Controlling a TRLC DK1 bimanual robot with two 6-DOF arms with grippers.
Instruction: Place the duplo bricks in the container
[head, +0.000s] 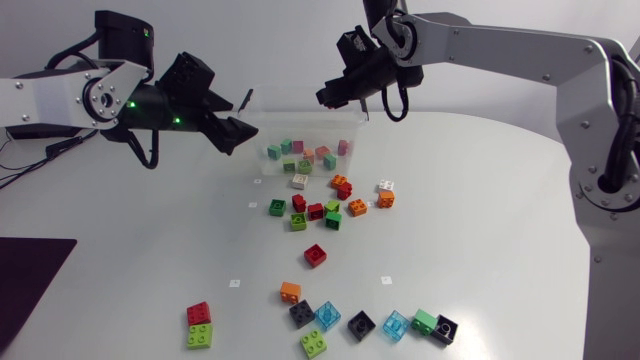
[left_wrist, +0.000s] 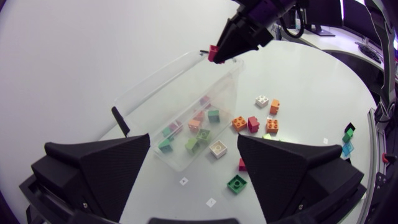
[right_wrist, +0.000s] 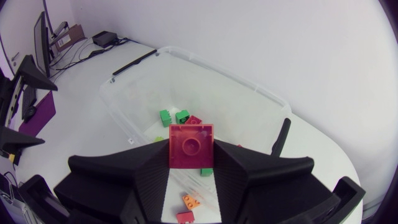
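A clear plastic container (head: 352, 122) stands at the back middle of the table with several coloured duplo bricks (head: 305, 153) inside. My right gripper (head: 328, 97) hangs over its far right corner, shut on a red brick (right_wrist: 191, 146); the left wrist view shows that brick (left_wrist: 213, 54) above the container's rim (left_wrist: 163, 73). My left gripper (head: 238, 131) is just off the container's left end, open, its fingers (left_wrist: 106, 165) wide apart with nothing between them. Many loose bricks (head: 322, 205) lie on the table in front of the container.
A lone red brick (head: 316, 254) lies mid-table. A row of several bricks (head: 361, 324) sits near the front edge, with a red brick just behind a green one (head: 199, 325) at front left. A dark mat (head: 25, 290) covers the front left corner.
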